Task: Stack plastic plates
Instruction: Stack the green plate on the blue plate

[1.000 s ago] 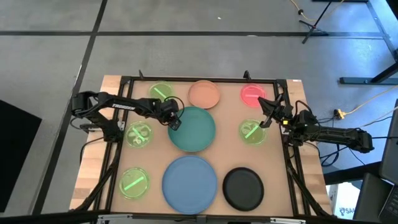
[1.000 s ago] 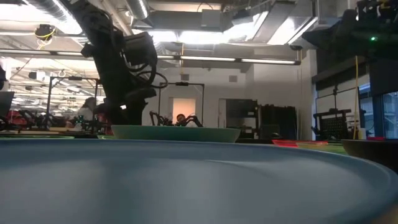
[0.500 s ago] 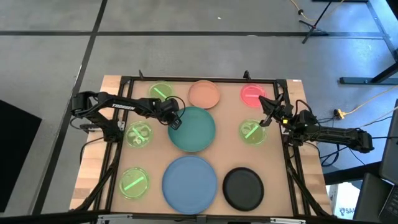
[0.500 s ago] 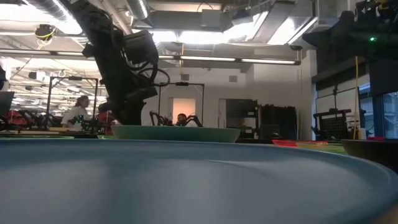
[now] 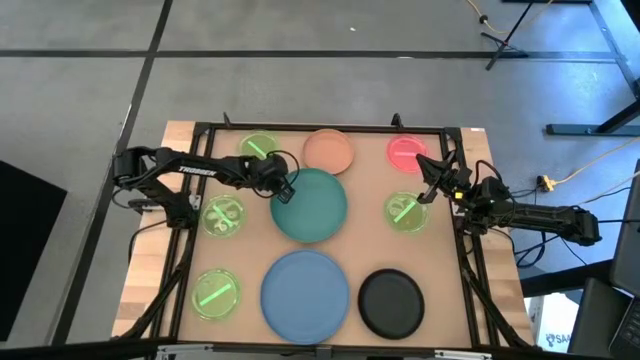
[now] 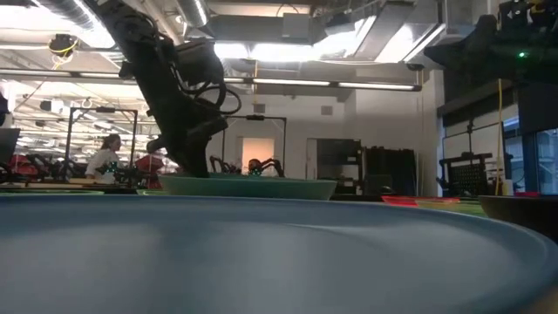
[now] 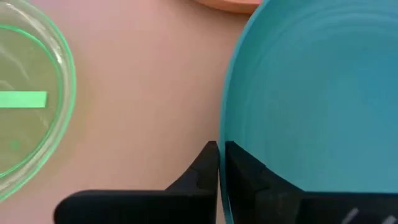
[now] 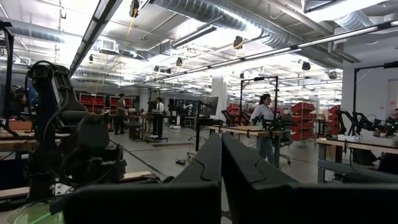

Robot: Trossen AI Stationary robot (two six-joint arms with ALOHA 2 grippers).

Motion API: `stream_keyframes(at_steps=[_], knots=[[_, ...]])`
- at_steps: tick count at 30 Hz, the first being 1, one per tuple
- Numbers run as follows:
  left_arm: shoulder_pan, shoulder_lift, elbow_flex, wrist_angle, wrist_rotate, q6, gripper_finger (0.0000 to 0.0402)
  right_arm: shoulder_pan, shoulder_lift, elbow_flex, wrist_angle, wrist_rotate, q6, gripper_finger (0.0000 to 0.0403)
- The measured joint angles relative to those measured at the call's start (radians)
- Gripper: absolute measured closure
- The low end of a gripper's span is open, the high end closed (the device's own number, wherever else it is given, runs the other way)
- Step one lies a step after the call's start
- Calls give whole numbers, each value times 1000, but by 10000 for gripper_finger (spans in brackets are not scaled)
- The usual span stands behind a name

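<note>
We are finding the left gripper (image 5: 284, 190) at the back-left rim of the teal plate (image 5: 310, 205), which is lying in the middle of the worktop (image 5: 365, 235). In the left wrist view its fingers (image 7: 205, 168) are standing narrow, one on either side of the teal rim with barely a slit between them, so we are judging them pinched on that plate. Against the views of a second ago, the arm has been shifting along the rim toward the plate's centre line: in the low view the wrist is now leaning further over the plate's edge, while the plate itself has shifted slightly and its gripped side has begun to rise. We are reading this as a grasp just being secured, with the lift just begun. The blue plate (image 5: 305, 288) is lying nearer the front edge, just clear of the teal one, and looks the likely base for it, both being the large size. The black plate (image 5: 391, 301) is beside the blue; the peach plate (image 5: 328, 151) is at the back, close to the teal rim; the pink-red plate (image 5: 405, 153) is at the back right. Four green plates (image 5: 219, 215) are lying singly, three down the left and one at the right. Nothing is stacked yet. The right gripper (image 5: 428, 182) is waiting between the pink-red plate and the right-hand green one, its fingers (image 8: 214, 163) closed together on nothing.
</note>
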Motion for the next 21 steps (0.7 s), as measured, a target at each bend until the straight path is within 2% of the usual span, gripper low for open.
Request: stream_keyframes(at_steps=[7, 14, 21], knots=[[-16, -108, 38, -25, -2, 28, 395, 0, 0, 0, 0, -1, 0, 400], [-116, -217, 145, -136, 43, 25, 395, 0, 0, 0, -1, -11, 1, 400], [-319, -232, 230, -174, 68, -45, 395, 0, 0, 0, -2, -178, 54, 400]])
